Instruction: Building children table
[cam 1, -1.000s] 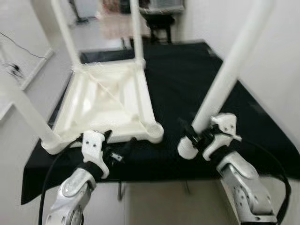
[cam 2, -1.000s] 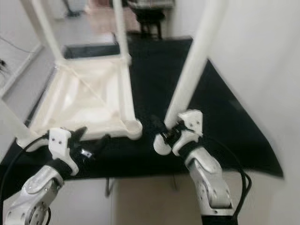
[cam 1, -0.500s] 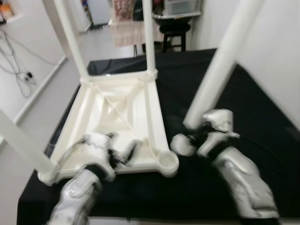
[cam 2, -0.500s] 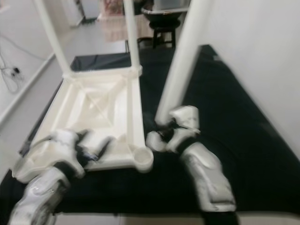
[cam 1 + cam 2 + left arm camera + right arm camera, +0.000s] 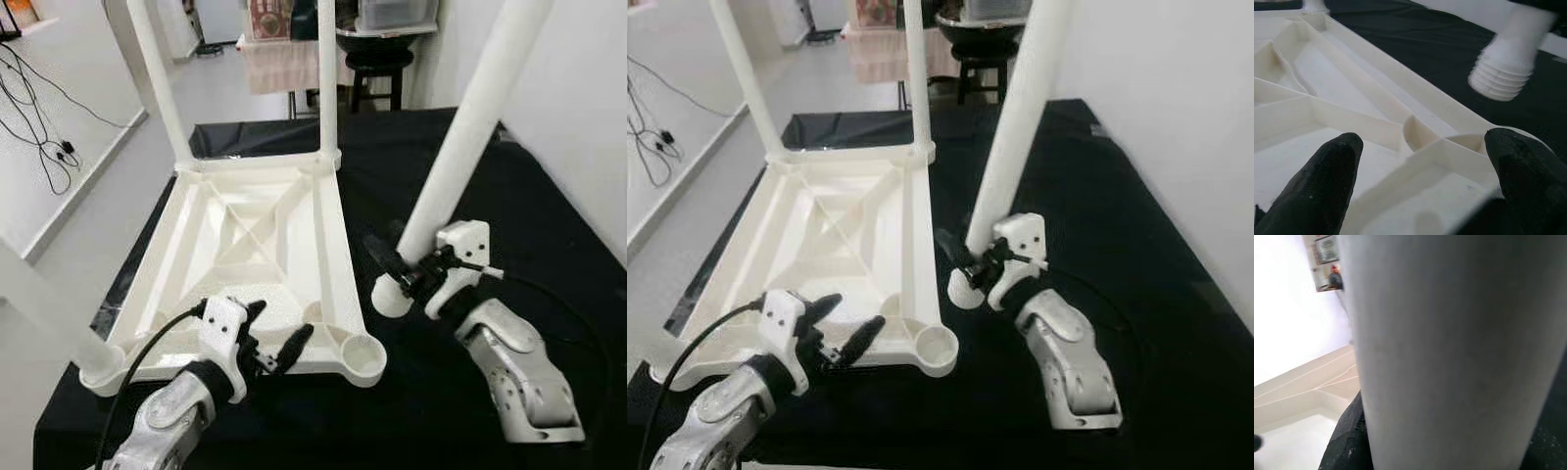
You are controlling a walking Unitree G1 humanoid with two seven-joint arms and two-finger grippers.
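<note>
**Grippers set for last leg: left one open by the socket, leg held close by**

Left gripper point(image 5: 272, 341) is seen low at the near edge of the upturned tabletop point(image 5: 250, 235), fingers spread wide w/ nothing between them; in the wrist view one fingertip point(image 5: 1327, 171) sits over the ribbed inside and the other by the rim. Prob. placed there to steady the top while the last leg goes in, though contact w/ the plastic can't be confirmed.

Just beside it, at the near right corner, the empty socket point(image 5: 361, 350) is left open and facing up. Three legs are already fitted: one at the near left corner point(image 5: 44, 304), two at the far corners point(image 5: 162, 83) point(image 5: 327, 78).

Further right, the loose leg point(image 5: 460, 142) is held tilted by the right gripper point(image 5: 407, 274), which is closed on it near its threaded end point(image 5: 1503, 73). That end hangs near the socket, off to its right and not yet over it. Grip low on the leg likely chosen so the end can be steered accurately.

Room: black cloth point(image 5: 549, 215) between socket and leg end is bare, so a short sideways move is unobstructed. Socket sits close to the cloth's near edge, and the wall point(image 5: 578, 88) is near on the right, where the leg's long upper part leans; swinging it upright should be done w/ care.
</note>
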